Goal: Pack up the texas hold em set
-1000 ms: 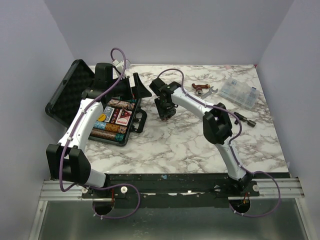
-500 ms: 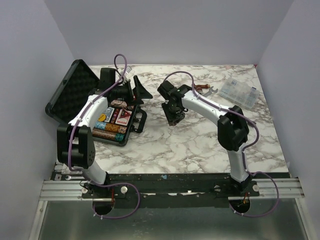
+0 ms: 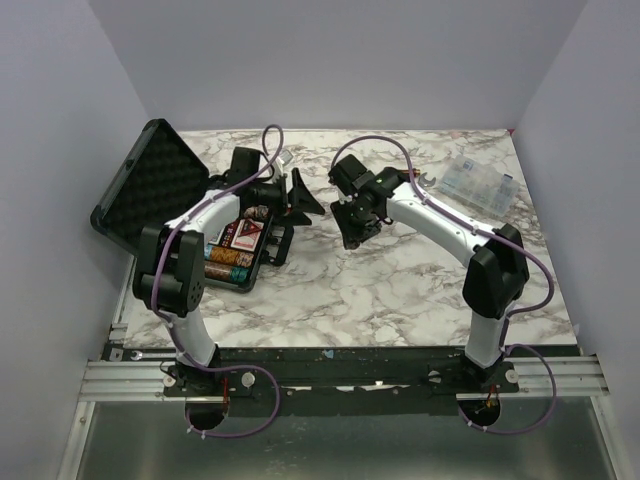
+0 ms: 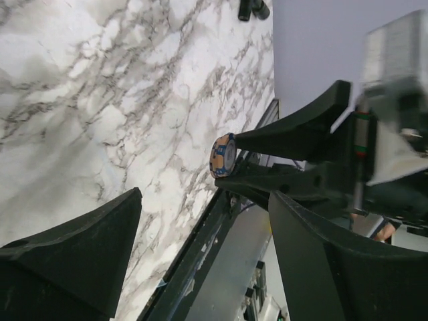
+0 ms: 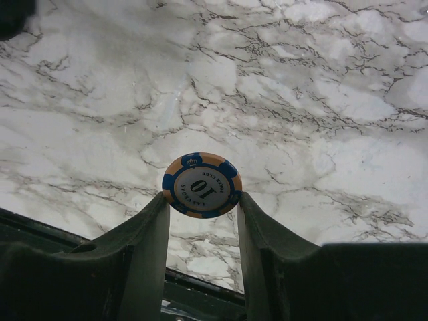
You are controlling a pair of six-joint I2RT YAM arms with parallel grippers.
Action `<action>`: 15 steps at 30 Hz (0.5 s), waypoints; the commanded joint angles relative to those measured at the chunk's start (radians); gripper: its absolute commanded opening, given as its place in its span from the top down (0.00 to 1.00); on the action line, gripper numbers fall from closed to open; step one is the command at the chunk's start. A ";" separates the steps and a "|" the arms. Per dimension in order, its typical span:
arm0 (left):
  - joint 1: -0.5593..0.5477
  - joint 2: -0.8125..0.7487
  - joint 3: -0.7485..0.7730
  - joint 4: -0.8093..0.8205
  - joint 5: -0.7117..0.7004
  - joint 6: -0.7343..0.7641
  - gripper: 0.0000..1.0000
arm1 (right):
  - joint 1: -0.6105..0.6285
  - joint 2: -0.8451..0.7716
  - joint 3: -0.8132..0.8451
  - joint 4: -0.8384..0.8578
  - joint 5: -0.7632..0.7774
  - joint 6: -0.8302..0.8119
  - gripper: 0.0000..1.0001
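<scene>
The black briefcase [image 3: 140, 190] lies open at the table's left, its foam lid tilted back. Its base [image 3: 262, 268] holds rows of coloured chips and a red card deck [image 3: 243, 236]. My right gripper [image 3: 351, 238] hangs over the table's middle, shut on a blue-and-orange "10" poker chip [image 5: 200, 185] pinched edgewise between its fingertips [image 5: 202, 200]. My left gripper [image 3: 301, 196] is open and empty just right of the case, its jaws wide apart [image 4: 206, 195]. It faces the right gripper, and the left wrist view also shows the chip [image 4: 223, 155] a little beyond its fingertips.
A clear plastic compartment box [image 3: 481, 185] sits at the back right. A silver wrench [image 3: 421, 180] shows partly behind the right arm. Small black connectors [image 4: 252, 8] lie on the marble. The table's front edge [image 3: 350, 350] is near the arm bases.
My left gripper has swung right, out from over the case, toward the right gripper. My right gripper has moved slightly right and nearer, still shut on the chip.
</scene>
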 commanded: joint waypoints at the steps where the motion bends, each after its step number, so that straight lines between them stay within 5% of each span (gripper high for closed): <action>1: -0.074 0.058 0.019 0.029 0.086 0.004 0.27 | -0.003 -0.057 -0.013 0.008 -0.037 -0.031 0.99; 15: -0.119 0.172 0.012 0.218 0.199 -0.134 0.42 | -0.003 -0.056 0.016 0.004 -0.084 -0.033 0.99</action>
